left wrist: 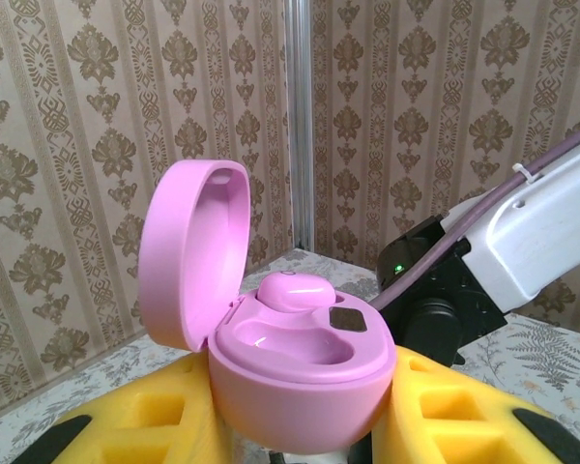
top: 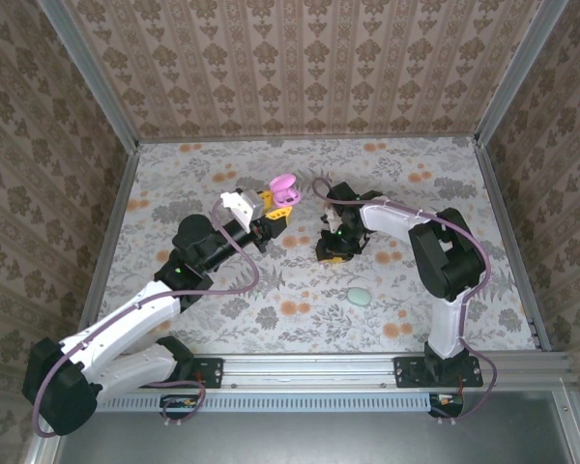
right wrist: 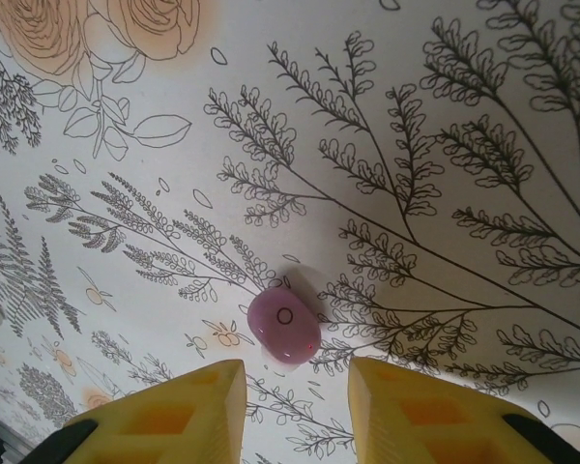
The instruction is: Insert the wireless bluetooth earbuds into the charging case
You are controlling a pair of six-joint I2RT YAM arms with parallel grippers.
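Observation:
The pink charging case (left wrist: 304, 372) stands upright with its lid (left wrist: 188, 251) swung open, and my left gripper (left wrist: 300, 404) is shut on its lower body. One pink earbud (left wrist: 295, 290) sits in the far slot; the near slot is hollow. From above, the case (top: 284, 190) hangs over the table's middle in my left gripper (top: 274, 215). A pinkish-purple earbud (right wrist: 285, 327) lies on the floral tabletop. My right gripper (right wrist: 297, 391) hovers low over it, open, with the bud just beyond the gap between its yellow fingertips (right wrist: 208, 391). My right gripper (top: 331, 251) points down at the table.
A mint-green pebble-shaped case (top: 358, 295) lies shut on the table in front of the right arm. Patterned walls (top: 300, 68) close in the table at the back and sides. A metal rail (top: 367, 367) runs along the near edge.

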